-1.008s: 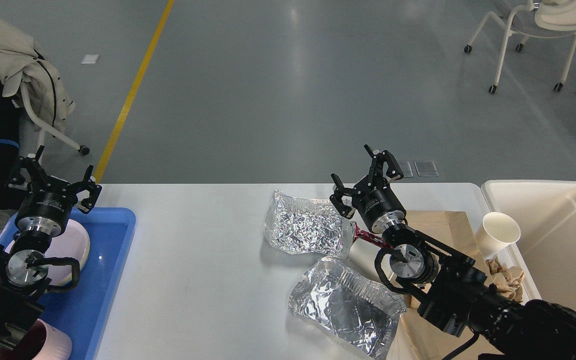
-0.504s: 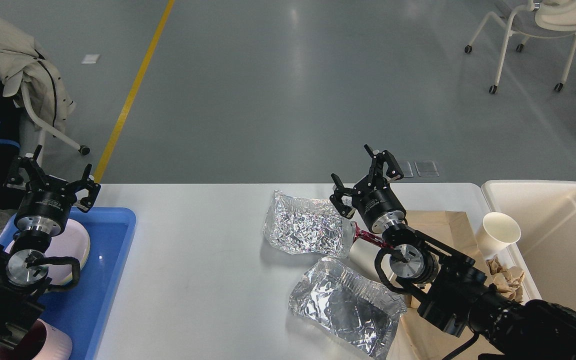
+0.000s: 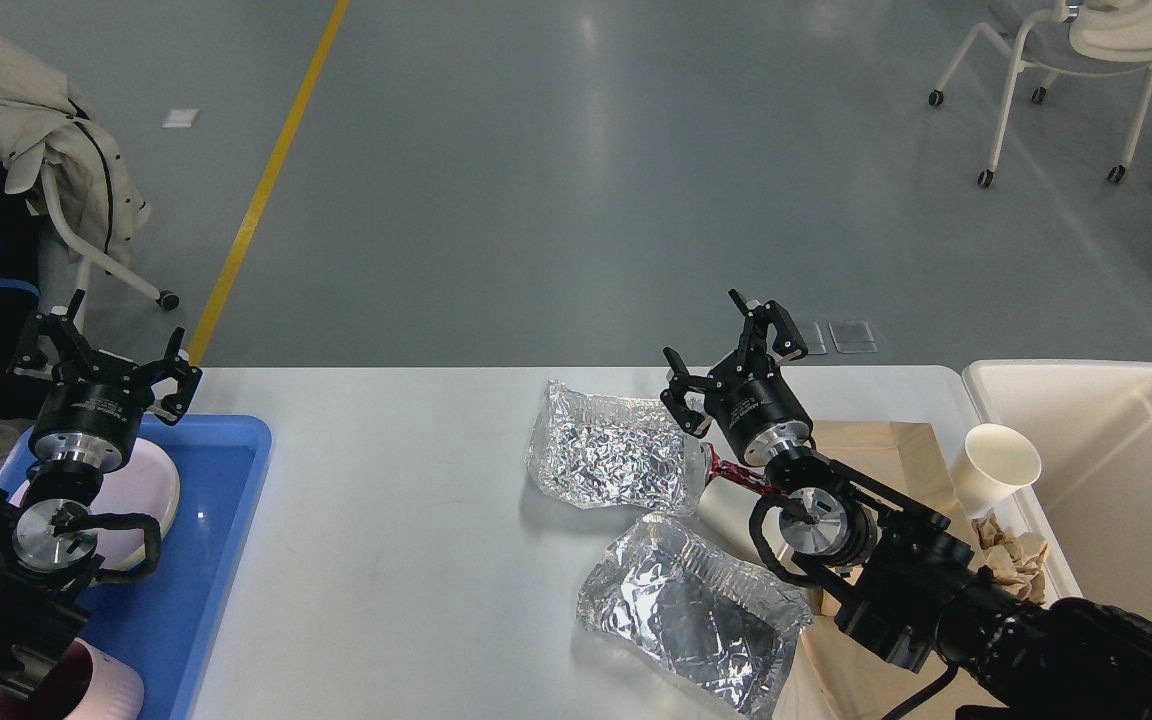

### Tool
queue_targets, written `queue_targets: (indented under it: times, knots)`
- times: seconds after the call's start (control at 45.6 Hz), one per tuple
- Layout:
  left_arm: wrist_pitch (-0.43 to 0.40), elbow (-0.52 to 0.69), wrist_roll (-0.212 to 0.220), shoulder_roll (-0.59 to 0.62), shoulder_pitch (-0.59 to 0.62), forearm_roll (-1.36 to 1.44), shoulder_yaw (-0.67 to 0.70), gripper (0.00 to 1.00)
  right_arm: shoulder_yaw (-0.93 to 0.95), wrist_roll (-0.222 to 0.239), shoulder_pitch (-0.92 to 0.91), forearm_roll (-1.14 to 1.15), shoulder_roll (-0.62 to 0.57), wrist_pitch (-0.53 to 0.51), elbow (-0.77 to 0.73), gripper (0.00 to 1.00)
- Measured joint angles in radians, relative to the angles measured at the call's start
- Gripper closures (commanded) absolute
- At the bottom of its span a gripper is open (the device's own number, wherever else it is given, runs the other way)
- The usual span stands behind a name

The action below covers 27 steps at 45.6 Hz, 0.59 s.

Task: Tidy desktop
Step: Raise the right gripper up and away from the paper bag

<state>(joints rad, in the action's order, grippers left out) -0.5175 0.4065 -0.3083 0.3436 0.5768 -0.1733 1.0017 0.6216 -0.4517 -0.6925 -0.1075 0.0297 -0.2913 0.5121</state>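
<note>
Foil sheets (image 3: 611,452) (two, crumpled) on desktop (image 3: 406,520) | paper cup (image 3: 994,465) beside bin (image 3: 1126,470) | left gripper (image 3: 106,358), right gripper (image 3: 731,352): both spread, empty

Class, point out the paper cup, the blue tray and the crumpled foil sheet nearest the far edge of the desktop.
paper cup (image 3: 998,462), head view, on its open rim and inside.
blue tray (image 3: 221,520), head view, on its bare floor near the right wall.
crumpled foil sheet (image 3: 608,452), head view, on its wrinkled middle.
</note>
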Motion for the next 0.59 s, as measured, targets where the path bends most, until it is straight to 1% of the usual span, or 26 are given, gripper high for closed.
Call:
queue_targets:
  times: [0.153, 0.263, 0.438, 0.592]
  knots:
    - [0.000, 0.000, 0.000, 0.000, 0.000, 0.000, 0.000, 0.02, 0.004, 0.004, -0.039, -0.001, 0.016, 0.007, -0.014, 0.00]
    - [0.000, 0.000, 0.000, 0.000, 0.000, 0.000, 0.000, 0.02, 0.024, 0.004, -0.153, -0.003, -0.004, 0.007, -0.024, 0.00]
    - [0.000, 0.000, 0.000, 0.000, -0.001, 0.000, 0.000, 0.02, 0.035, 0.004, -0.333, -0.002, -0.092, 0.007, -0.055, 0.00]
    - [0.000, 0.000, 0.000, 0.000, 0.000, 0.000, 0.000, 0.02, 0.022, 0.004, -0.388, -0.001, -0.189, 0.008, -0.063, 0.00]
